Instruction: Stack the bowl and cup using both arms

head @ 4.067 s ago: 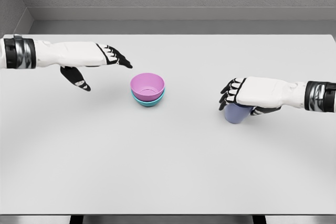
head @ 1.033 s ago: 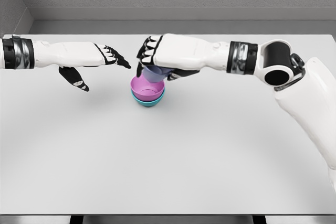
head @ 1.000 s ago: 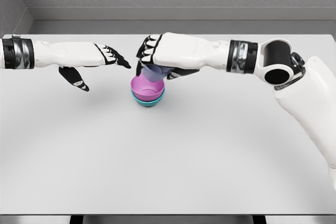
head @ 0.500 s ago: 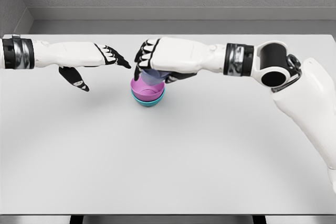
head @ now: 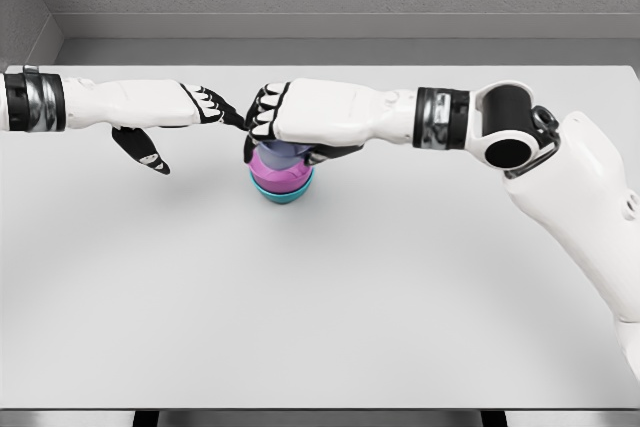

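Note:
A pink bowl (head: 277, 174) sits nested in a teal bowl (head: 283, 194) near the middle of the white table (head: 320, 297). My right hand (head: 285, 127) reaches across from the right and is shut on a lavender cup (head: 281, 153), whose lower part sits down inside the pink bowl. The hand covers the cup's top. My left hand (head: 190, 122) hovers just left of the bowls, fingers spread and holding nothing, its fingertips close to the right hand's knuckles.
The grey back wall runs behind the table's far edge (head: 340, 67). My right forearm and elbow (head: 510, 132) span the table's right half above the surface.
The right hand has carried the cup from the right side of the table over to the bowls, then shifted left and lowered it into the pink bowl. The left hand has stayed still.

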`<state>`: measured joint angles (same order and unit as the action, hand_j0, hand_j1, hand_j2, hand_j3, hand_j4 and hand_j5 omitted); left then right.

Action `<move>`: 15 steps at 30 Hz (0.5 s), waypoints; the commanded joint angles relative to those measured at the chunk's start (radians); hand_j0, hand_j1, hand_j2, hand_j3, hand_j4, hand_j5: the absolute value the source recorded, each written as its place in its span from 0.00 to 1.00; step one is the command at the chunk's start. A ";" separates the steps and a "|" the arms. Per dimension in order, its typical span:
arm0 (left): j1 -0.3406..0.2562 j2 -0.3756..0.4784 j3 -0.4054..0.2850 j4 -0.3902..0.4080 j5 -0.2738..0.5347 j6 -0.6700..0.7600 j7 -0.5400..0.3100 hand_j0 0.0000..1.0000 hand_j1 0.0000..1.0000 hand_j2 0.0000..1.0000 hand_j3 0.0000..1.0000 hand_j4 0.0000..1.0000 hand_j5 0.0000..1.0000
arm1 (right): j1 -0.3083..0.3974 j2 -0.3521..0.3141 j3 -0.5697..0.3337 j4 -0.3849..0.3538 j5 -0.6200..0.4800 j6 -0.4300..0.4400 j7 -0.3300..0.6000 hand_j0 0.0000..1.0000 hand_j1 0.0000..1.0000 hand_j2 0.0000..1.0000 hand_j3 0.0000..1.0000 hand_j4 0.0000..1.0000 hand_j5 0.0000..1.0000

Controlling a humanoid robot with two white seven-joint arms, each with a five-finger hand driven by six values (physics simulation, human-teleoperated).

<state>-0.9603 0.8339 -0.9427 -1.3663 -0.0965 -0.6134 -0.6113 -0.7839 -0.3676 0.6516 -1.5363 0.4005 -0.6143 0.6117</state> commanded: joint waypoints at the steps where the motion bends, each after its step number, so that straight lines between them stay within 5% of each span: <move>1: 0.000 0.001 0.001 0.000 0.006 0.003 0.000 1.00 1.00 1.00 1.00 1.00 1.00 | 0.000 0.006 0.000 0.001 -0.006 0.003 -0.001 0.62 0.62 0.62 0.62 0.62 0.62; 15: 0.002 0.037 0.032 0.030 0.003 0.003 0.000 1.00 1.00 1.00 1.00 1.00 1.00 | -0.018 0.013 0.013 0.053 -0.005 0.003 -0.001 0.62 0.62 0.62 0.62 0.62 0.62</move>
<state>-0.9587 0.8673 -0.9166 -1.3416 -0.0994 -0.6134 -0.6113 -0.8023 -0.3548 0.6649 -1.4970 0.4021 -0.6141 0.6116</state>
